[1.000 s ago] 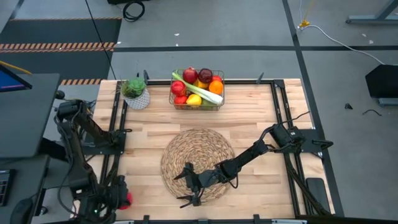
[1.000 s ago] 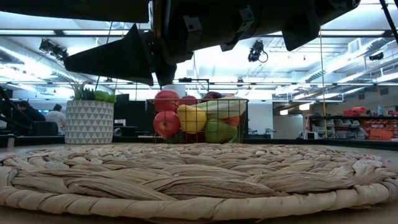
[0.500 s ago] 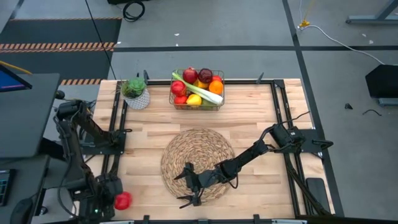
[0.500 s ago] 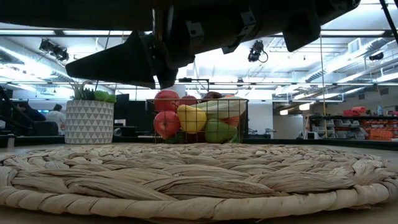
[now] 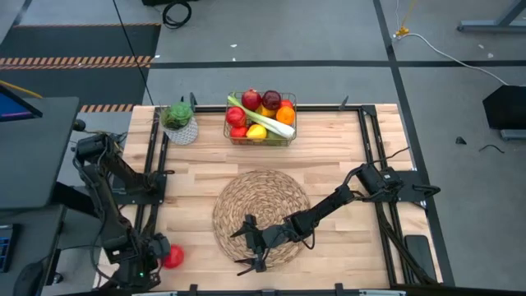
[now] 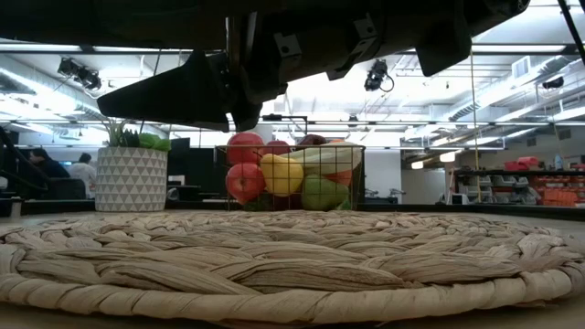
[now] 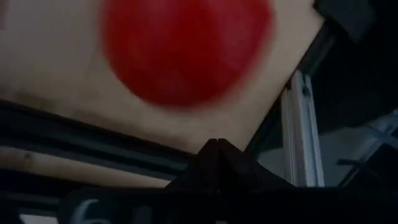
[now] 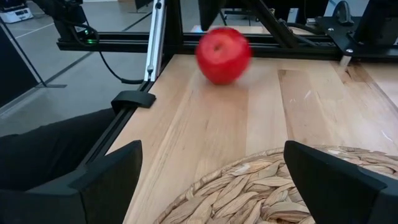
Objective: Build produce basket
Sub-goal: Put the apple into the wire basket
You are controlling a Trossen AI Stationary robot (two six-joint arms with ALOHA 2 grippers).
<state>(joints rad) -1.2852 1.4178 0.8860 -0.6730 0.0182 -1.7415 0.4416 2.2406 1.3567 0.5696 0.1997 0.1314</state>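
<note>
The wire basket [image 5: 260, 120] stands at the table's far edge, holding apples, an orange, a lemon and a leek; it also shows in the low view [image 6: 292, 178]. One red apple [image 5: 173, 257] lies loose on the wood at the near left corner, blurred in the right wrist view [image 8: 224, 55] and the left wrist view [image 7: 186, 50]. My left gripper [image 5: 145, 265] is shut just left of this apple, with bare wood between them. My right gripper [image 5: 249, 247] is open and empty, low over the near edge of the straw mat [image 5: 261, 215].
A white pot with a green plant [image 5: 179, 123] stands left of the basket. Black frame rails [image 5: 153, 177] run along the table's left and right sides. Bare wood lies between the mat and the basket.
The red apple has come out from beside my left gripper and moved a little along the table toward the right and the mat. My left arm has shifted slightly at the near left corner. My right gripper has kept still and open.
</note>
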